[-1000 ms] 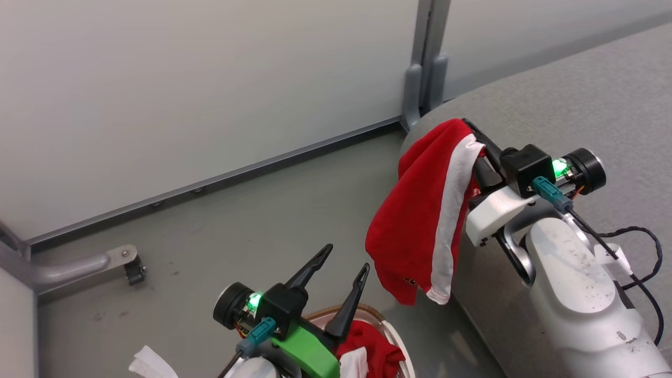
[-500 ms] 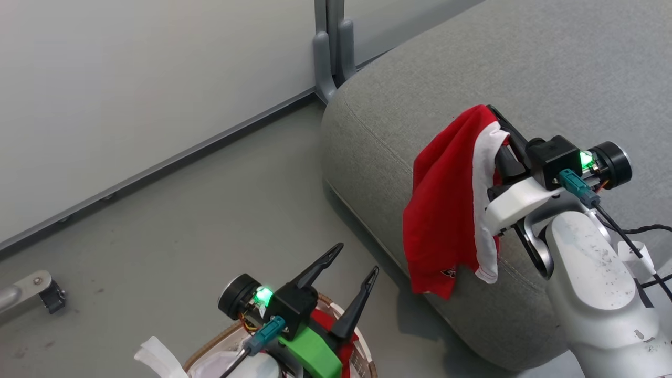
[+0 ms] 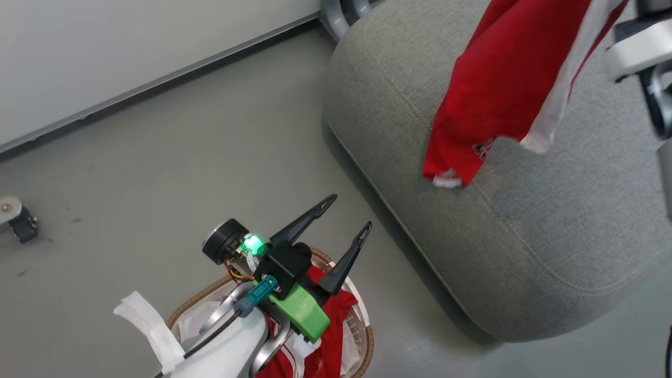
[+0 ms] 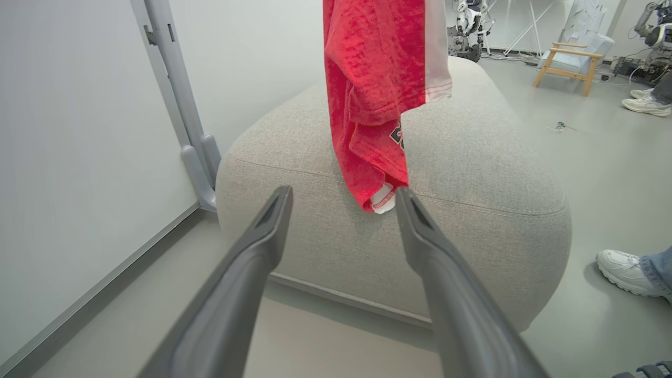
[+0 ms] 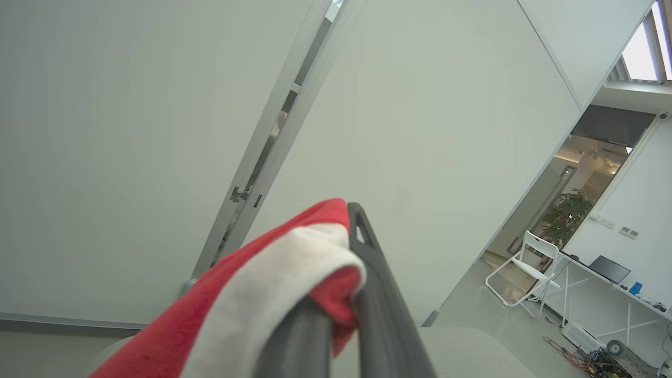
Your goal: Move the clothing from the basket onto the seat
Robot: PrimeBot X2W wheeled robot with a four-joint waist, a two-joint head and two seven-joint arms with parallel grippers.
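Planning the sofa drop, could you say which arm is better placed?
Right: the right end effector grips the shirt hanging over the sofa; the left end effector stands open over the basket.

Left gripper [image 3: 351, 211] splayed wide, right gripper [image 5: 353, 226] pinched tight.

The left gripper [image 3: 351, 211] has two long, tapered black fingers [image 3: 304, 220] on a black block. Beside it sit a bright green bracket [image 3: 302, 315], a glowing green light [image 3: 253, 244], a round black cap [image 3: 223, 240] and a teal connector [image 3: 264, 292] with a dark cable [image 3: 210, 336]. The forearm [image 3: 231, 344] is glossy white.
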